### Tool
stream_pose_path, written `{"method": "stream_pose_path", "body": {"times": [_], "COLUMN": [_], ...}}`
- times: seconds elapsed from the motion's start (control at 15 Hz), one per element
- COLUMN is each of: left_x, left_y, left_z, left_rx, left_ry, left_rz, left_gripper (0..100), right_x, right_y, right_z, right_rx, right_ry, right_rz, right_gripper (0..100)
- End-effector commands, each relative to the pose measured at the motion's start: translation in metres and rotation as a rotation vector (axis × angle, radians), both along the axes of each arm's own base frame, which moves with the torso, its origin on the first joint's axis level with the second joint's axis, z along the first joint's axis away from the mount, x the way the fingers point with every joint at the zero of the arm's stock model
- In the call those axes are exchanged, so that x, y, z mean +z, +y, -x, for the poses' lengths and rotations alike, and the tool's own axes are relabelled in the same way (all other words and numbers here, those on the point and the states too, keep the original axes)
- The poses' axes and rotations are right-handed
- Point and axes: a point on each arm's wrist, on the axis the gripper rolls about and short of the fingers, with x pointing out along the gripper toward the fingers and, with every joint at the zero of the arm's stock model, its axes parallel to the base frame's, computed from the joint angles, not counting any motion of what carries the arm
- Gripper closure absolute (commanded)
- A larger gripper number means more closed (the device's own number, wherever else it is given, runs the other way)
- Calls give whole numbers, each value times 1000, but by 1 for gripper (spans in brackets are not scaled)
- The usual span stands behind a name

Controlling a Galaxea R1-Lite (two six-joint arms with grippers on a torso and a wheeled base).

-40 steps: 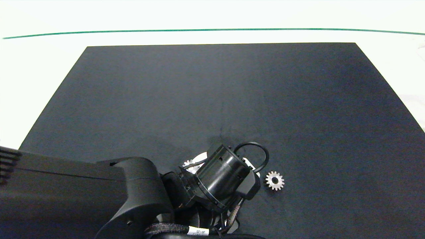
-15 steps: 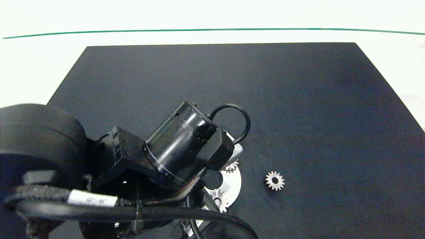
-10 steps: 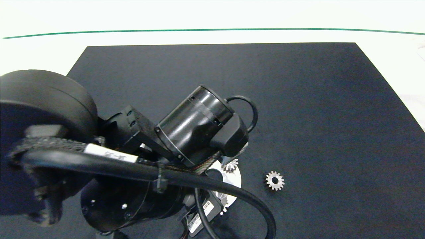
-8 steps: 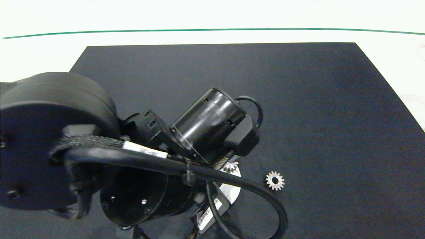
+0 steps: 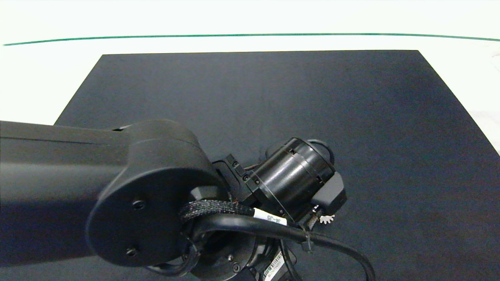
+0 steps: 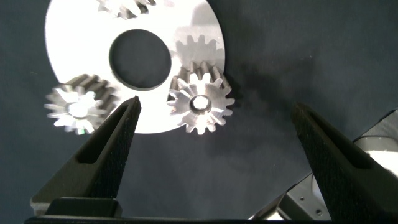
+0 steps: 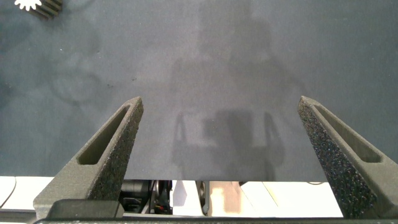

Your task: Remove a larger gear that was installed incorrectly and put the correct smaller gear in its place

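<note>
Black matting [image 5: 273, 101] covers the white table [image 5: 35, 86] under me. On it lies a white round plate [image 6: 74, 50] with a dark centre hole, carrying silver gears on pegs around its rim. I cannot tell for certain which mounted gear is the larger gear; the one I see best [image 6: 200, 104] sits at the plate's edge, at about 4 o'clock from the hole in my left wrist view, with another gear [image 6: 79, 109] at about 8 o'clock and a third [image 6: 127, 6] cut off at 12 o'clock. My left gripper [image 6: 214, 127] hangs over that first gear with its fingers spread wide, one on each side and touching nothing. The smaller gear [image 5: 326, 219] lies flat on the matting just beside my left wrist housing in the head view, half hidden by it. My right gripper [image 7: 227, 134] is also released, spread wide over bare matting, well apart from the gear.
</note>
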Motion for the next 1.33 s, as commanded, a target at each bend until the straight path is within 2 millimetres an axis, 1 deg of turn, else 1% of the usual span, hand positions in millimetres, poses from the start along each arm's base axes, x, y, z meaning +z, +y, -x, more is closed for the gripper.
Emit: {"method": "stream_pose_path", "body": {"times": [0.07,0.67,1.0,1.33], "left_x": [-13,-18,-24,-34], "left_y": [-7,-7,-8,-8], "left_z": [-5,-10,-11,-16], "left_rx": [6,16,16,24], "left_ry": [14,8,12,12], "left_rz": [-40,-44,-52,-57], "left_gripper": [0,0,0,0], "right_x": [-1,-1,-1,-1], "right_y": [0,0,0,0], "right_z": [0,1,1,1], "right_rx": [0,3,3,4], "right_ry": [3,0,0,2], "right_rz": [0,-2,-2,-2], "right_gripper": [0,0,0,0]}}
